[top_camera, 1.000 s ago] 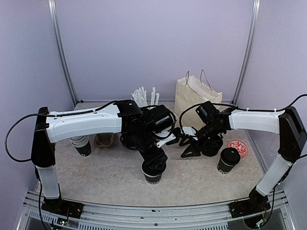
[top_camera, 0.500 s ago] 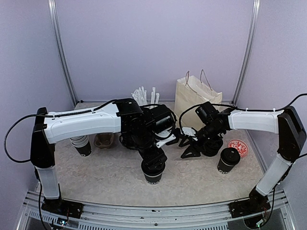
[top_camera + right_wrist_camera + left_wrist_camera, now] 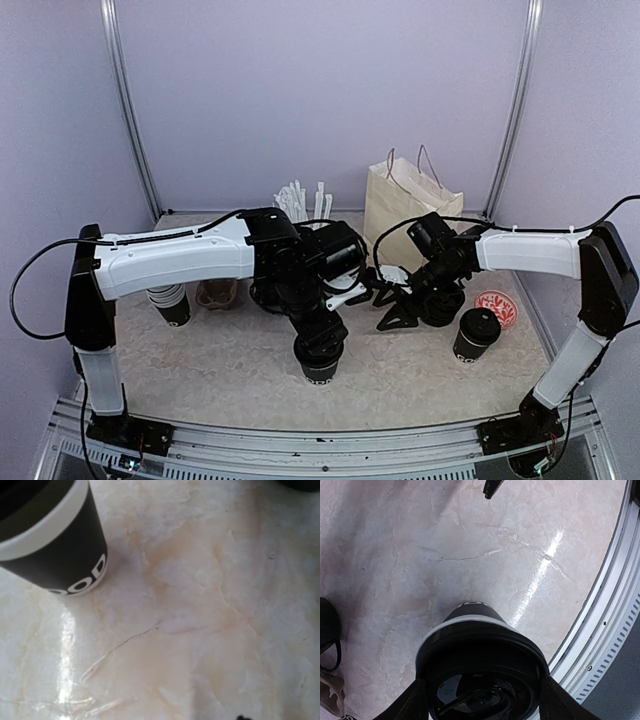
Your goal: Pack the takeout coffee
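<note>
**Sam:** Where's the coffee cup (image 3: 320, 368)?

**Me:** It's near the front of the table (image 3: 230, 370), in the middle. My left pincer (image 3: 481, 700) holds it by the black lid (image 3: 480, 677), one finger on each side.

**Sam:** And the right pincer (image 3: 386, 308)?

**Me:** It's wide and holding nothing, in front of the paper bag (image 3: 405, 205).

**Sam:** Will the cup squash?

**Me:** I think so. It's thin paper, and the lid could pop off. I'd grab just under the rim, softly, and keep it upright.

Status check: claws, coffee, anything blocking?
Left claw shut on lidded cup, front centre. Right claw open, empty, hanging between that cup and the paper bag. Second lidded cup stands at right.
</note>
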Action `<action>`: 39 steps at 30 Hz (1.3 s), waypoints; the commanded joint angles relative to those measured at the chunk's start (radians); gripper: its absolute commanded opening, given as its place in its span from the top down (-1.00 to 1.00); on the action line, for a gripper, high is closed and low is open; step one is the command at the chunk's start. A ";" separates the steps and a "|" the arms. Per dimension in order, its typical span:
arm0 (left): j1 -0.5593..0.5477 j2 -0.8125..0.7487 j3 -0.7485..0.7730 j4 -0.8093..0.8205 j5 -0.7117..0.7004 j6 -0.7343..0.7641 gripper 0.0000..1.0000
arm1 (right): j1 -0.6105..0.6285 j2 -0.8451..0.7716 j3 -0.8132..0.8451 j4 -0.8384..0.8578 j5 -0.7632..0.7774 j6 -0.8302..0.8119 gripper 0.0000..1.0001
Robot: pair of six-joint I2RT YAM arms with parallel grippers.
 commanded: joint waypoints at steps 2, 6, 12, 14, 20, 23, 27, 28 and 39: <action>0.003 0.033 -0.003 0.028 -0.003 0.019 -0.21 | -0.011 0.009 0.007 -0.016 -0.017 -0.008 -0.28; 0.005 0.049 -0.001 0.028 -0.011 0.022 -0.22 | -0.011 0.010 0.007 -0.018 -0.018 -0.008 -0.28; 0.004 0.057 0.001 0.031 -0.012 0.014 -0.31 | -0.011 0.010 0.007 -0.020 -0.021 -0.010 -0.28; 0.003 0.051 0.002 0.029 -0.042 0.009 -0.49 | -0.011 0.010 0.008 -0.022 -0.025 -0.009 -0.28; -0.002 0.005 0.004 0.018 -0.103 -0.003 -0.77 | -0.011 -0.002 0.029 -0.045 -0.049 -0.001 -0.29; -0.002 -0.042 -0.013 0.040 -0.145 -0.013 -0.82 | -0.011 -0.015 0.053 -0.067 -0.068 0.008 -0.29; 0.008 -0.118 -0.092 0.123 -0.175 -0.045 -0.90 | -0.010 -0.020 0.100 -0.117 -0.103 0.032 -0.29; 0.018 -0.135 -0.123 0.149 -0.178 -0.058 -0.96 | -0.010 -0.020 0.113 -0.131 -0.122 0.042 -0.28; 0.165 -0.430 -0.581 0.624 -0.068 -0.392 -0.76 | 0.054 0.045 0.156 -0.099 -0.330 0.367 -0.08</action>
